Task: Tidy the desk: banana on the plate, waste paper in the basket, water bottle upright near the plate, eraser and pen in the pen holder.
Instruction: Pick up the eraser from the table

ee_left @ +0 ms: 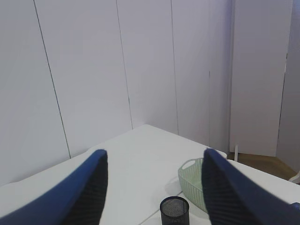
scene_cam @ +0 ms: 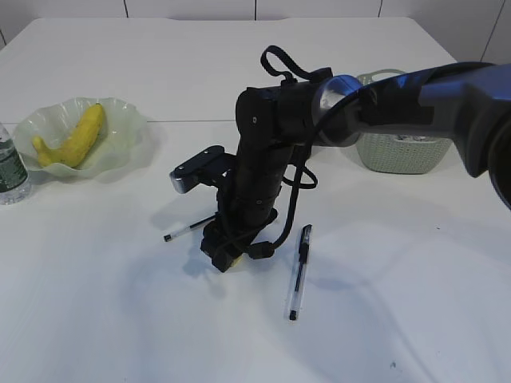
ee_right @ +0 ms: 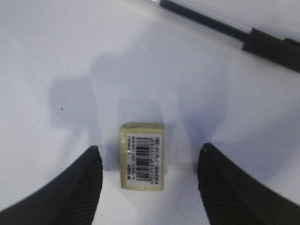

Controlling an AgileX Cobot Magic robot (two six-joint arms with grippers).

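Note:
My right gripper (ee_right: pixel 149 148) stands open straight over the desk (scene_cam: pixel 96 303), one finger on each side of the eraser (ee_right: pixel 142 161), clear of it. The eraser is a pale yellow block lying barcode side up. In the exterior view this gripper (scene_cam: pixel 227 262) points down at the desk's middle, with a pen (scene_cam: pixel 188 229) to its left and another pen (scene_cam: pixel 299 271) to its right. The banana (scene_cam: pixel 76 137) lies on the green plate (scene_cam: pixel 128 120), and the water bottle (scene_cam: pixel 9 171) stands upright beside it. My left gripper (ee_left: pixel 154 152) is open and empty, raised high, well back from the pen holder (ee_left: pixel 174 211). The waste paper is hidden.
The grey-green basket (scene_cam: pixel 399 152) stands at the back right, half behind the right arm. In the left wrist view the basket (ee_left: pixel 192 183) sits just right of the mesh cup. A seam (scene_cam: pixel 192 121) crosses the desk behind the plate.

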